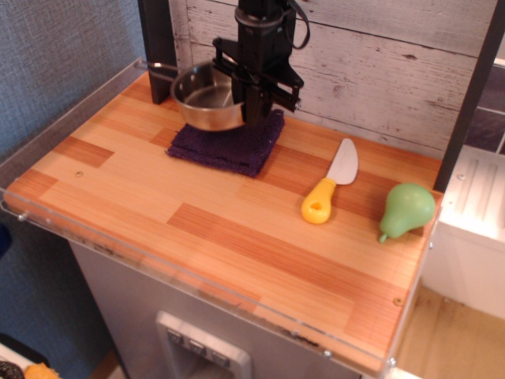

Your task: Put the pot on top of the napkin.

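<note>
Near edge, lower frame: clear acrylic rim (197, 288) runs along the front of the wooden table (158, 197) and up its left side. Below it, a grey cabinet front (134, 308) with a small panel of buttons (203, 347).

Mid table, right of centre: toy knife (329, 182), yellow handle toward the viewer, white blade pointing to the upper right, lying flat. Further right, near the table's right edge, a green pear (405, 211), apart from the knife.

Upper centre-left: napkin (237, 146), dark purple, fuzzy, lying flat on the table. Its far part is covered from view by the pot and the gripper.

Above the napkin's far-left part: pot (203, 99), shiny steel, open side up and tilted a little toward the camera. Its base sits higher in the frame than the cloth; whether it touches the cloth cannot be told. Thin wire handle (162, 68) extends to the upper left, in front of a dark post (158, 39).

Gripper (251, 103), black, comes down from the top of the frame and is closed on the pot's right rim, one finger inside the bowl, the rest outside.

Far: whitewashed plank wall (379, 63). Right edge: a dark slanted post (472, 95) and a white unit (473, 229) beside the table.
</note>
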Motion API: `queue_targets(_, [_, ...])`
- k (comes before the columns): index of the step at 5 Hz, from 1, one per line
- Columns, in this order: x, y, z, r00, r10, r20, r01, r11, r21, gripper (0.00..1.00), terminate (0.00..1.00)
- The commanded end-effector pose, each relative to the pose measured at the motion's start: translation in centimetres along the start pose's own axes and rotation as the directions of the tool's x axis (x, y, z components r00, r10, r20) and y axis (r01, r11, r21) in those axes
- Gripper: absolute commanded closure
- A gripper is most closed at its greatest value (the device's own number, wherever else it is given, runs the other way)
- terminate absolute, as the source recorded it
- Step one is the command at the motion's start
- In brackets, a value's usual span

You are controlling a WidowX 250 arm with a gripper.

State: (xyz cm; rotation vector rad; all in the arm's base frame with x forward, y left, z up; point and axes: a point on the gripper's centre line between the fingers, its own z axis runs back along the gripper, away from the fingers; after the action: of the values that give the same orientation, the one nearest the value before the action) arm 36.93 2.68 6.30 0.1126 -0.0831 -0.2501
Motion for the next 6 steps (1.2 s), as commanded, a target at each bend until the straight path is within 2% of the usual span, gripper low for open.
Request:
queue_targets(1, [-0.1,-0.6,-1.8,1.0,-0.003,-0.008,0.003,1.0,-0.009,1.0,0.0])
queue_targets(2, [-0.5,0.2,-3.2,0.999,0.018,-0.05,-0.018,1.0,0.014,1.0,0.0])
queue_targets(3, [-1.0,0.0,-2.9,0.998,0.04,-0.053,-0.039,0.999,0.007,0.0,0.0])
queue_targets(4, [-1.5,-0.7,-0.4,0.997,0.072,0.037,-0.071,0.997,-0.035,0.0,0.0])
queue_targets(5, [-3.0,-0.7,3.0,0.974,0.169,0.152,-0.152,0.981,-0.12,0.0,0.0])
queue_targets(6, [-6.6,-1.8,5.5,0.945,0.278,0.17,-0.256,0.957,-0.136,0.0,0.0])
